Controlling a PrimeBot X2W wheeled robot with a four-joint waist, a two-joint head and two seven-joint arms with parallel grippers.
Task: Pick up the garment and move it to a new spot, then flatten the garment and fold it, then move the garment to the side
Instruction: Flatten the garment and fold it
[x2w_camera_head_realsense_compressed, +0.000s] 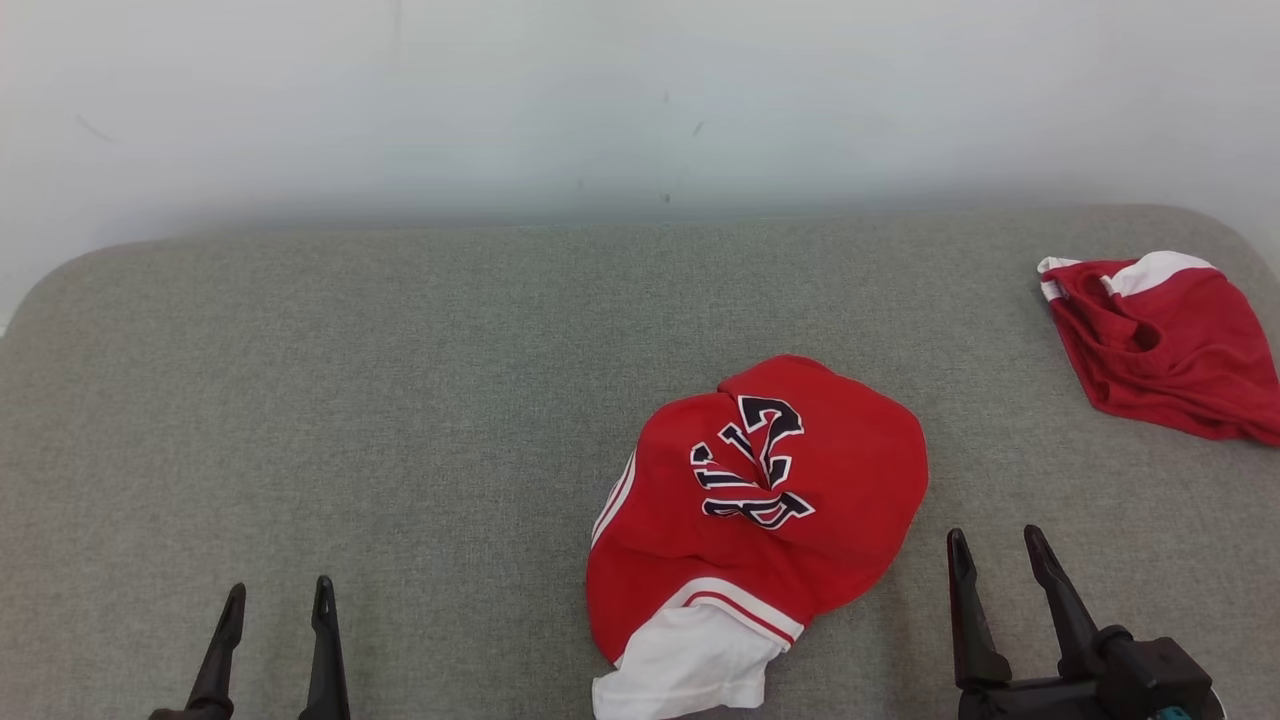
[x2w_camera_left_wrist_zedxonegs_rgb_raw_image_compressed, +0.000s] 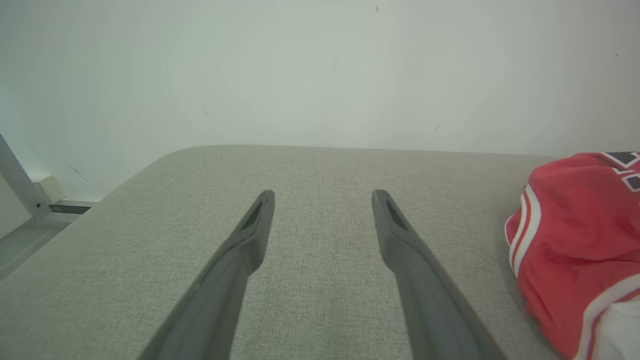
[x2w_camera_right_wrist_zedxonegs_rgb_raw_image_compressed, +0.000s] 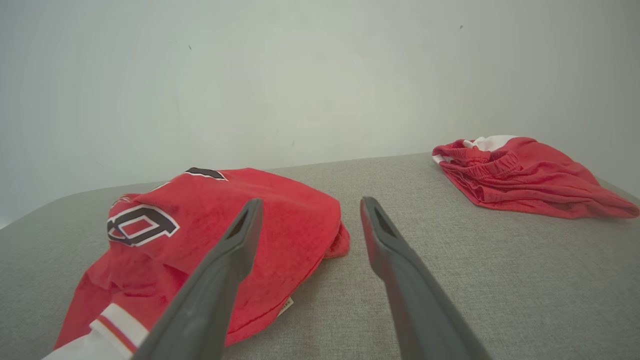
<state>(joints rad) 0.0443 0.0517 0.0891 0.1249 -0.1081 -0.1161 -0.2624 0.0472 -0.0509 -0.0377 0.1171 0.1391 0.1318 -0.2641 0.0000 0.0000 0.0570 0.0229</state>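
Jersey (x2w_camera_head_realsense_compressed: 760, 500) noted crumpled on the grey pad (x2w_camera_head_realsense_compressed: 400, 400), right of centre and toward the robot's side. Red, dark numerals creased into a fold, a white part turned out at the near end. Not lifted; no step of the task is judged done.

Left gripper (x2w_camera_head_realsense_compressed: 280, 587): jaws spread, nothing between them, held over bare pad well to the left of the jersey. Right gripper (x2w_camera_head_realsense_compressed: 995, 533): jaws spread, empty, just beside the jersey's right edge; no contact is made out.

A second red garment, shorts (x2w_camera_head_realsense_compressed: 1165, 345) by the waistband, is seen at the far right of the pad, well apart from the jersey.

Risks, as judged:
- The wrong item may be taken: both are red with white trim, and the shorts lie on the right gripper's side.
- Several layers may be pinched together, the jersey being bunched; it would then come up as a lump and not open when laid down.
- If only the loose white part is grabbed, the rest may be dragged and twisted.
- Pad cloth could be caught if the grasp is driven too deep.
- If the new spot is set too far right, the jersey could be laid over the shorts.
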